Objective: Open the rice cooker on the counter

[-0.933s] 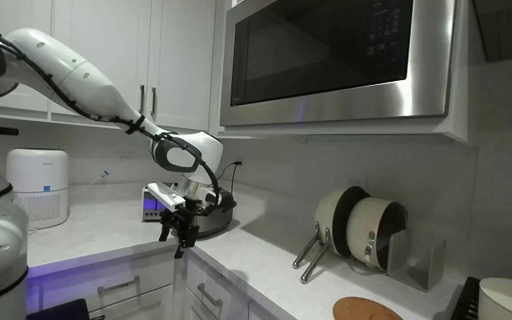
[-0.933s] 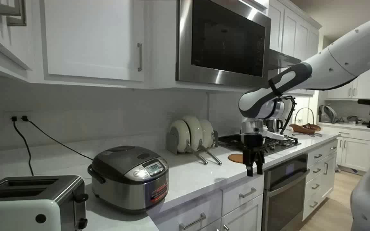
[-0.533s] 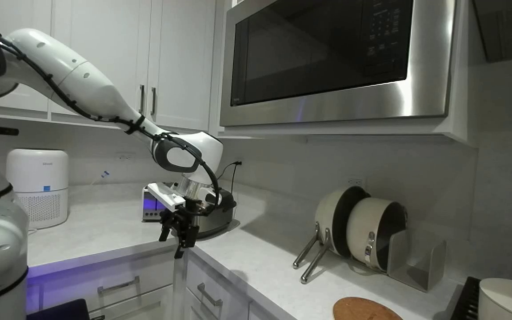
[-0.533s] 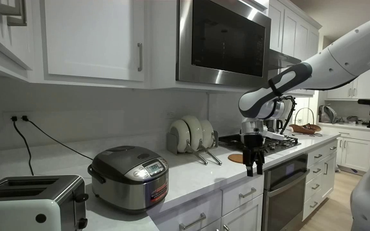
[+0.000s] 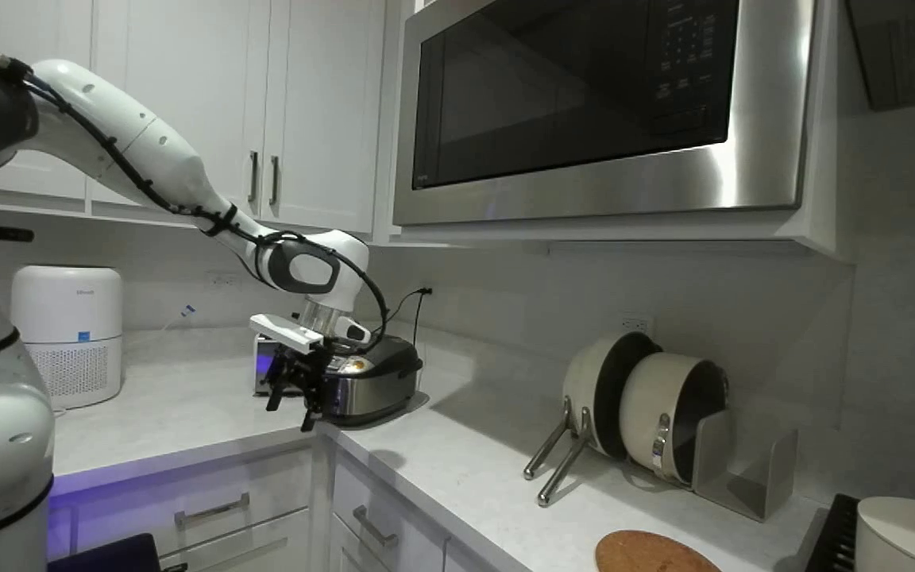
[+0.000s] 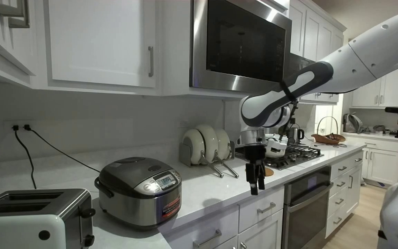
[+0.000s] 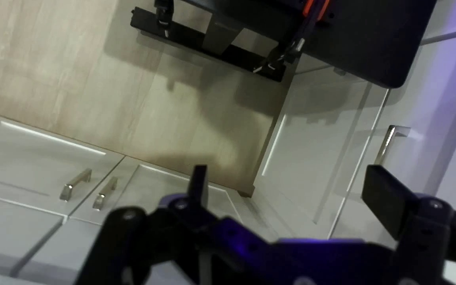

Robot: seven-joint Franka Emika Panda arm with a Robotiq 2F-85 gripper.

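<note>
Hanging near the front edge of the tabletop (image 6: 202, 188), the claw (image 7: 287, 180) points downward, its two fingers (image 7: 388, 202) spread wide. In the wrist view, wooden floor (image 7: 152, 126) and cupboard doors (image 7: 26, 158) show beneath it. The rice cooker (image 6: 138, 197) sits on the tabletop, well to the claw's left in an exterior view, its dark lid (image 6: 123, 174) closed. A toaster (image 6: 21, 223) stands farther left of the claw, past the cooker. In an exterior view where the claw overlaps the cooker's silver side (image 5: 370, 395), the gap between the two is hard to judge. The microwave (image 6: 245, 45) is higher than the claw, and in both exterior views pans (image 6: 209, 143) stand upright in a rack (image 6: 184, 156) well away from it.
</note>
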